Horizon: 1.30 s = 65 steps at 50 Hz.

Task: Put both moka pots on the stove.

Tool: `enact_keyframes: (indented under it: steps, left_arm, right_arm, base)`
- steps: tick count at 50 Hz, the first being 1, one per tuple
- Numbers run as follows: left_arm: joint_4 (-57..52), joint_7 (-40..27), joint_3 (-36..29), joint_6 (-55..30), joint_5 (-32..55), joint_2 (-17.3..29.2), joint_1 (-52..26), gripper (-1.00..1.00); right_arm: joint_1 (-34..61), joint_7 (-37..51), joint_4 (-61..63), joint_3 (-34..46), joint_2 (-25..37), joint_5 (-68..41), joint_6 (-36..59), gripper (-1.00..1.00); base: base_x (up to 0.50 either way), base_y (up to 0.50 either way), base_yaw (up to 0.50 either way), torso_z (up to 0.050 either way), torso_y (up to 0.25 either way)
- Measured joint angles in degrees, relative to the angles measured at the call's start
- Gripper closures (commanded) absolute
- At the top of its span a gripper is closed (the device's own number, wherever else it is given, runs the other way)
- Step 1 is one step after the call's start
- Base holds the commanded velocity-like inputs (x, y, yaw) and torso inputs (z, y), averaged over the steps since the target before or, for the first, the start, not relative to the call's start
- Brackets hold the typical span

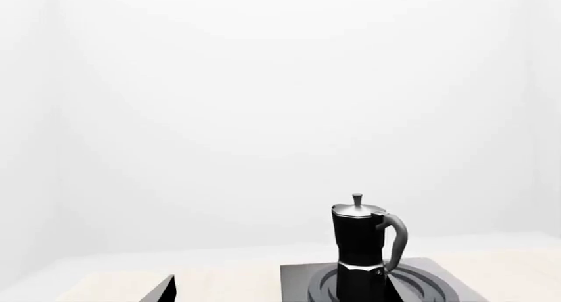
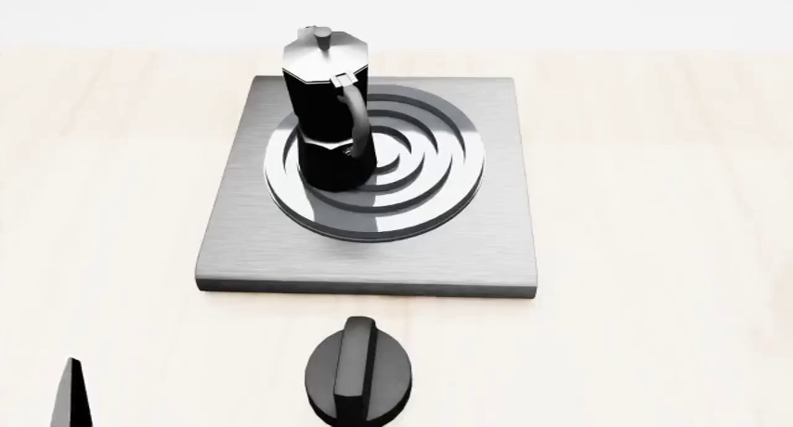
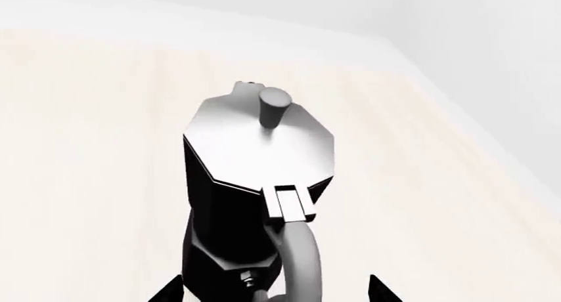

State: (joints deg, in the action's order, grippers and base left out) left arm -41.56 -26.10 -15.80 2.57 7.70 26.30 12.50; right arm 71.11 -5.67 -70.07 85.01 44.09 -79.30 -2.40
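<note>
One moka pot (image 2: 327,107) stands upright on the left part of the burner rings of the grey stove (image 2: 489,241); the left wrist view also shows this moka pot (image 1: 361,249). My left gripper (image 1: 280,295) is open and hangs short of the stove, holding nothing. Only one dark fingertip (image 2: 72,399) of it reaches the head view. The second moka pot (image 3: 254,184) stands on the pale table, outside the head view. My right gripper (image 3: 273,292) is open, its two fingertips (image 3: 171,290) flanking that pot's base and handle with gaps on both sides.
A squat round black knob (image 2: 362,371) sits on the table (image 2: 669,167) just in front of the stove's near edge. The table's far edge meets a white wall (image 1: 263,118).
</note>
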Motion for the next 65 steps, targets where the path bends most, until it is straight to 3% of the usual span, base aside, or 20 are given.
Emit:
enact_keyframes:
  steps: [25, 26, 54, 65]
  left_arm:
    - [0.5, -0.2, -0.5, 0.2, -0.2, 0.1, -0.2, -1.00]
    - [0.5, -0.2, -0.5, 0.2, -0.2, 0.1, -0.3, -1.00]
    - [1.7, -0.3, -1.0, 1.1, -0.4, 0.2, -0.5, -1.00]
    - [1.5, -0.5, -1.0, 0.8, -0.2, 0.4, -0.5, -1.00]
  right_arm:
    - [-3.1, 0.2, -4.4, -4.0, -2.7, 2.0, -2.3, -1.00]
    - [-3.2, 0.3, -4.5, -4.3, -2.7, 2.2, -2.3, 1.00]
    - [-1.5, 0.5, -3.8, -12.1, -4.9, 11.1, -3.2, 1.00]
    - [1.7, 5.0, 5.7, -11.7, -3.1, 13.3, -4.0, 1.00]
  base:
    - [0.00, 0.00, 0.00, 0.000, 0.000]
    - [0.00, 0.00, 0.00, 0.000, 0.000]
    - [0.00, 0.00, 0.00, 0.000, 0.000]
    - [0.00, 0.00, 0.00, 0.000, 0.000]
